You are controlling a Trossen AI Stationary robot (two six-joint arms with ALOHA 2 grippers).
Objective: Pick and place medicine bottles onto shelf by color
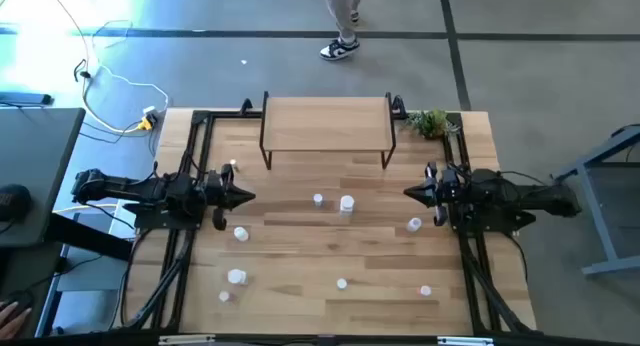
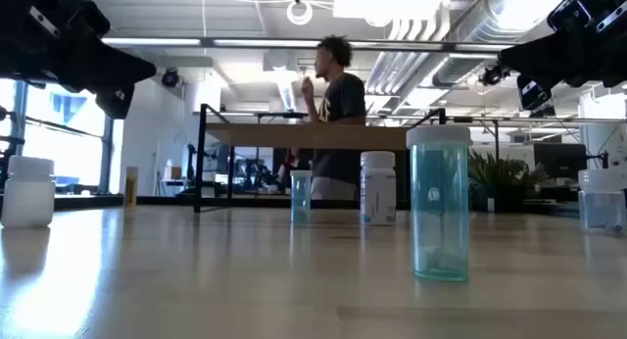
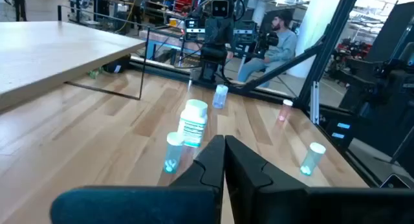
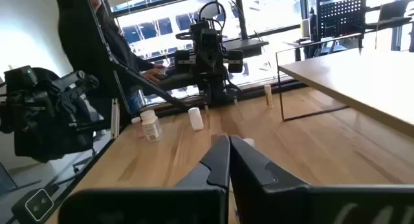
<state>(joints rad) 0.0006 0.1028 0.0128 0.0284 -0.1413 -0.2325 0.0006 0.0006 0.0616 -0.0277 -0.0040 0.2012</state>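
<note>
Tabletop (image 1: 300,256) with scattered medicine bottles (image 1: 346,203)

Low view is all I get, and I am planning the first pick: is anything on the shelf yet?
Observer: No. From above, the shelf carries nothing; the bottles all stand on the table.
Operator: Is either gripper holding one?
Observer: No. The left gripper and the right gripper are shut and hold nothing, tips pointing at each other across the table.
Operator: What is mid-table?
Observer: The large white bottle, with a smaller bottle beside it, in front of the shelf.
</note>
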